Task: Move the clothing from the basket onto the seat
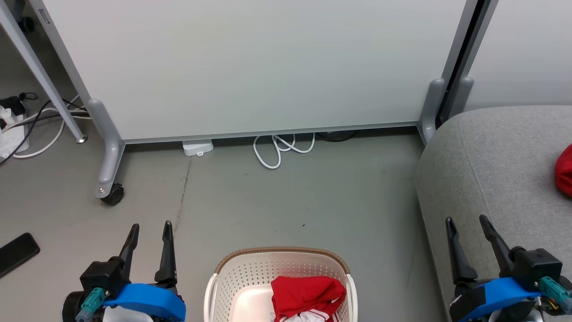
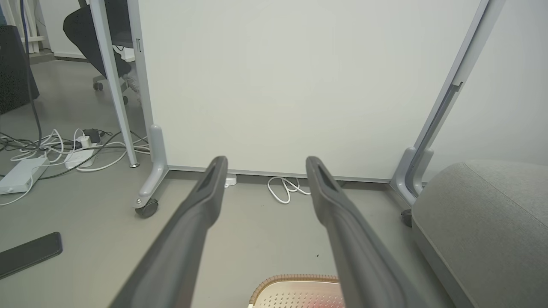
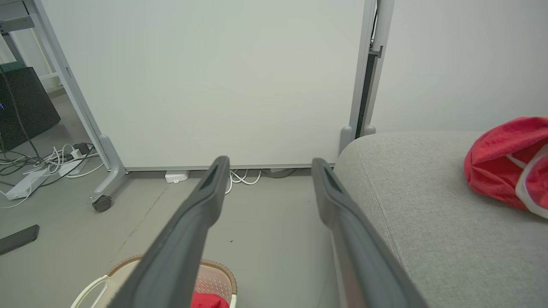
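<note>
Red clothing [image 1: 308, 297] with white stripes lies bunched in the cream perforated basket [image 1: 250, 273] at the bottom centre of the head view. Another red garment [image 1: 564, 171] [image 3: 505, 164] with white trim rests on the grey seat [image 1: 496, 165] [image 3: 428, 222] at the right. My left gripper [image 1: 149, 228] [image 2: 265, 160] stands open to the left of the basket, nothing between its fingers. My right gripper [image 1: 467, 220] [image 3: 269, 160] is open too, above the seat's near left edge. The basket's rim [image 2: 295, 280] shows low in the left wrist view.
A white wheeled partition [image 1: 250, 67] stands across the back, its caster [image 1: 111, 195] at the left. White cable loops [image 1: 281, 147] lie under it. A dark phone [image 1: 17, 252] lies on the floor at the left, and cables with a power strip [image 2: 25, 173] beyond.
</note>
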Controlling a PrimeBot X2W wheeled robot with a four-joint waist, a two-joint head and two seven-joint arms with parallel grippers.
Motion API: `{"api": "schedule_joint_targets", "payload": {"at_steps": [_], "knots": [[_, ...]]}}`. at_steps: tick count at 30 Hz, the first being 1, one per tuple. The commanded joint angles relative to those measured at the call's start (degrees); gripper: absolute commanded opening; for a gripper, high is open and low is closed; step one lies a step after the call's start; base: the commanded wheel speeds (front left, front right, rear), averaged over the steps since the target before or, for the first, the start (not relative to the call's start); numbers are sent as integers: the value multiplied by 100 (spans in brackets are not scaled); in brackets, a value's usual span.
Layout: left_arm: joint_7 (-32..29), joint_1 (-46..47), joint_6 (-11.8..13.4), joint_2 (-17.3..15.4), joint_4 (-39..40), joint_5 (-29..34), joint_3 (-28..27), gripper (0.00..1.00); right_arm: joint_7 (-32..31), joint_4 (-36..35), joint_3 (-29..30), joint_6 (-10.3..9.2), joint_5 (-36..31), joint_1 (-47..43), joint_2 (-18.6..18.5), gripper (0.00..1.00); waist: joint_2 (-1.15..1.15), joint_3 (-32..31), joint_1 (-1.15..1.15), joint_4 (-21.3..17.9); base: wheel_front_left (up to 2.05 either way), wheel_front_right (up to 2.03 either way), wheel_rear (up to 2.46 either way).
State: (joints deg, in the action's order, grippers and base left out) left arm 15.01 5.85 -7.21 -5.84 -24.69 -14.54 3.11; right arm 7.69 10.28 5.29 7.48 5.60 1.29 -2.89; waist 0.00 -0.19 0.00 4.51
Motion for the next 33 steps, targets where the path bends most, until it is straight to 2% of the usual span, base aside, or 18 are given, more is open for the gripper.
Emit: {"api": "schedule_joint_targets", "payload": {"at_steps": [1,20,24,32,33], "knots": [[25,-48,-42,-13,-6,36,-19,100,-12,-59,-16,3,-23,-74,0,100,0,3,0,-8,0,0,0],[25,36,-44,3,56,-56,71,100,-66,-236,-123,3,-4,72,2,100,0,228,0,-180,0,0,0],[21,127,-44,-15,-72,-76,198,100,-29,-290,-234,3,44,212,1,100,0,513,0,-292,0,0,0],[21,591,-28,-133,-788,-159,835,100,4,-435,-391,3,120,542,1,100,0,1394,0,-632,0,0,0],[11,795,-28,-200,-1093,-165,1077,100,7,-504,-450,3,113,665,2,100,0,1735,0,-762,0,0,0]]}}
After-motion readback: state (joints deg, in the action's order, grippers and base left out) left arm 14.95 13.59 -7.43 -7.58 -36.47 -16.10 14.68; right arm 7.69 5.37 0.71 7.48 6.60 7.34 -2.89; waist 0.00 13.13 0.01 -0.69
